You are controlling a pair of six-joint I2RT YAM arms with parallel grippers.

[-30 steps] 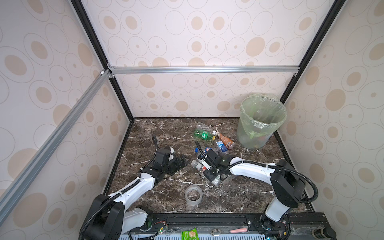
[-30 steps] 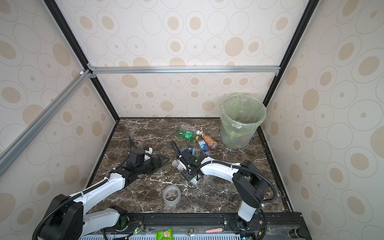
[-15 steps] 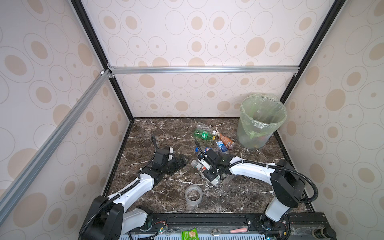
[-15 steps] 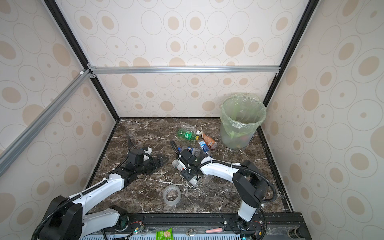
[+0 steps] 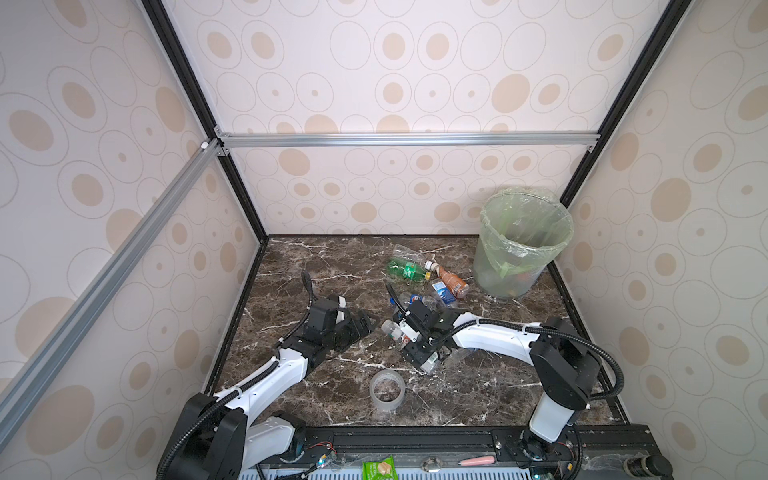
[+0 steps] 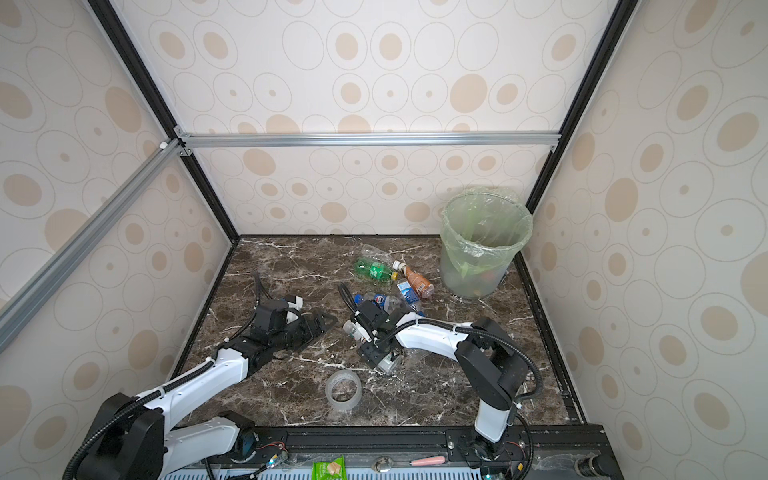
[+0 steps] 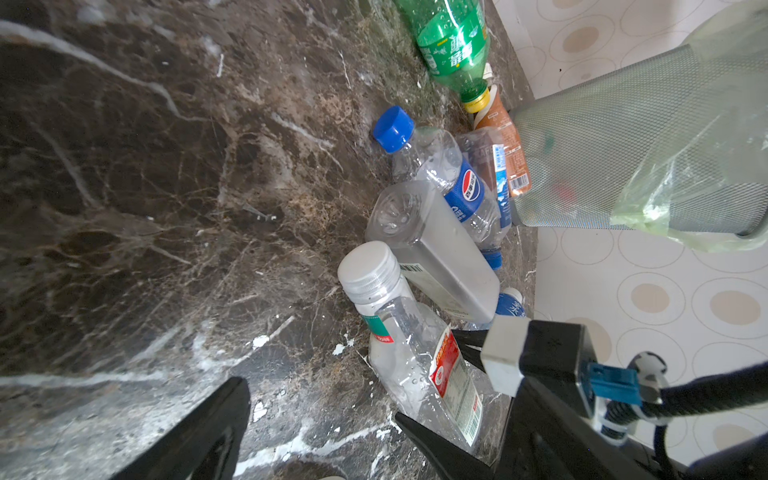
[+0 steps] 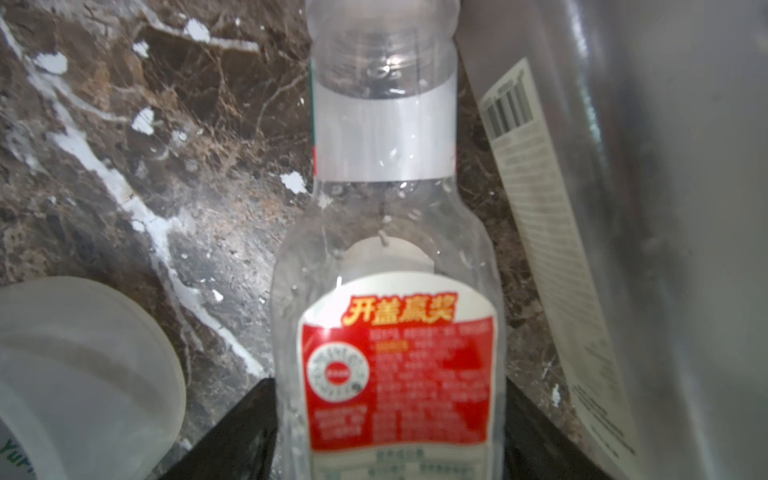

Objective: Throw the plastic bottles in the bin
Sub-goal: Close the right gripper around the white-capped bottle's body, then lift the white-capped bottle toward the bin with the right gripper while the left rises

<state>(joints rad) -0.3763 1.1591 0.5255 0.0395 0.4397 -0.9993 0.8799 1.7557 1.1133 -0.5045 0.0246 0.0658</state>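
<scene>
Plastic bottles (image 5: pixel 405 269) cluster near the bin (image 5: pixel 490 266), open tabletop (image 5: pixel 299 270) to their left.

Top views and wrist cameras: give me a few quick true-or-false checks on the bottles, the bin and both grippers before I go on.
1. The bin stands upright in the far right corner. True.
2. The left gripper holds a bottle. False: it is open and empty.
3. The right gripper straddles a red-labelled clear bottle. True.
4. The tape roll is in the bin. False: it sits on the table near the front edge.
5. The green bottle has a blue cap. False: its cap is yellow.
</scene>
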